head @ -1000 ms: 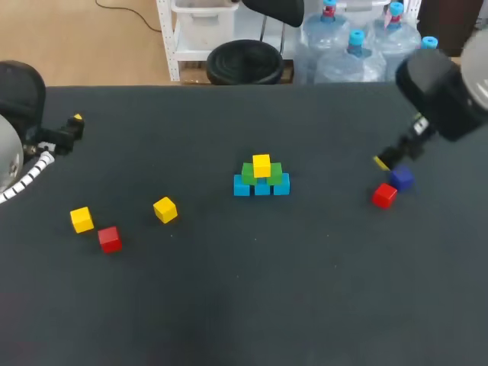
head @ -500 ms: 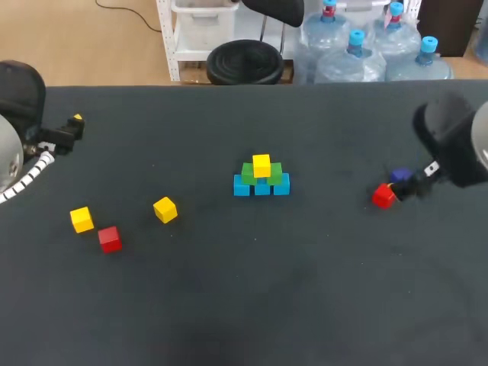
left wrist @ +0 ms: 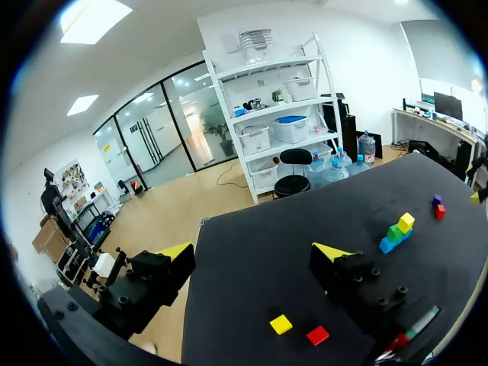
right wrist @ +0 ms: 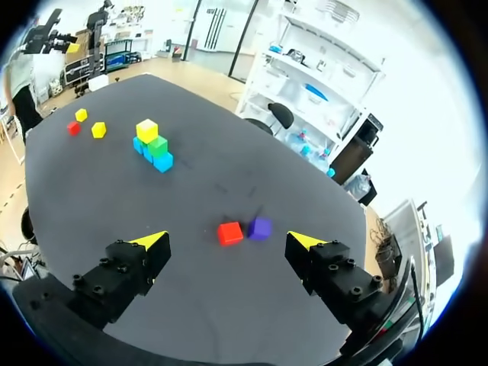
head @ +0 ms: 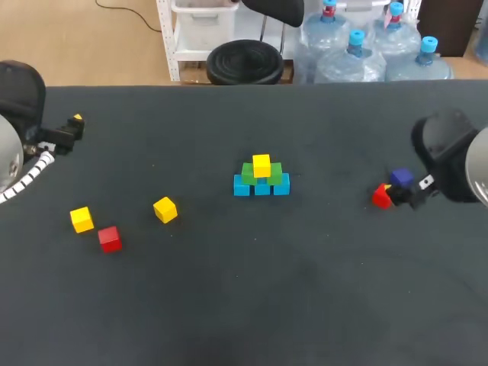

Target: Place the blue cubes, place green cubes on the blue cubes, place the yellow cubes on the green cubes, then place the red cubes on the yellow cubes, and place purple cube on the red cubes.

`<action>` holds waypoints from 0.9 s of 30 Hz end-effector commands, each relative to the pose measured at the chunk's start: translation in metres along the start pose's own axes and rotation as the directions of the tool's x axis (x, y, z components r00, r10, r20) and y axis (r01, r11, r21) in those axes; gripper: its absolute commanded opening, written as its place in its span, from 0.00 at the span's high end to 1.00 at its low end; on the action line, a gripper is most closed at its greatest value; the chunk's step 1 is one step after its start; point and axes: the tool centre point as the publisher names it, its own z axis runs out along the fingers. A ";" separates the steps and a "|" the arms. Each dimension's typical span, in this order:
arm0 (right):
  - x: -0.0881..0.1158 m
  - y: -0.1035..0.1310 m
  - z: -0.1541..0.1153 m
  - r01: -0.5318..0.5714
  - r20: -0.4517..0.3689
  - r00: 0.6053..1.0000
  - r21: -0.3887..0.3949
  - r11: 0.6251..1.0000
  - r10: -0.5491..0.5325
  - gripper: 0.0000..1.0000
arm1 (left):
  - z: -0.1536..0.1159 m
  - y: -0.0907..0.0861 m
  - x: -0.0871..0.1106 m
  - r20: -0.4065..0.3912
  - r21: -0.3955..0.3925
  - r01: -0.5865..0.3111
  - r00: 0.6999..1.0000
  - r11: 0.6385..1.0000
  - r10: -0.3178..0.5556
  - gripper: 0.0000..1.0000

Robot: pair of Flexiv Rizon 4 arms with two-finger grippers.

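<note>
The dark surface (head: 305,290) carries a small stack (head: 261,177) at its middle: blue cubes (head: 242,186) at the base, green cubes (head: 248,172) on them, one yellow cube (head: 261,165) on top. Off to the right a red cube (right wrist: 230,232) lies just beside the purple cube (right wrist: 260,228), and the right claw (right wrist: 227,239) hangs over the pair, released, fingers wide and touching neither. Closing here would meet only air, well above both cubes. Two loose yellow cubes (head: 165,209) and another red cube (head: 110,239) lie well apart at the left, so bringing red now may skip the yellow layer, and a careless set-down could topple the narrow top. The left claw (left wrist: 252,250) is released and empty
</note>
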 end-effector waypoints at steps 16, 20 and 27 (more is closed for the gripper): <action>0.003 0.001 0.001 -0.002 0.127 0.992 0.007 1.000 0.002 0.00 | 0.000 0.001 -0.001 -0.001 0.003 0.000 1.000 1.000 0.000 0.00; 0.003 0.001 0.001 -0.002 0.127 0.992 0.007 1.000 0.002 0.00 | 0.005 -0.002 0.002 -0.019 -0.053 -0.163 0.987 0.985 0.162 0.00; 0.003 0.001 0.001 -0.002 0.127 0.992 0.007 1.000 0.002 0.00 | -0.017 -0.003 -0.026 -0.013 0.037 -0.287 0.958 0.957 0.288 0.00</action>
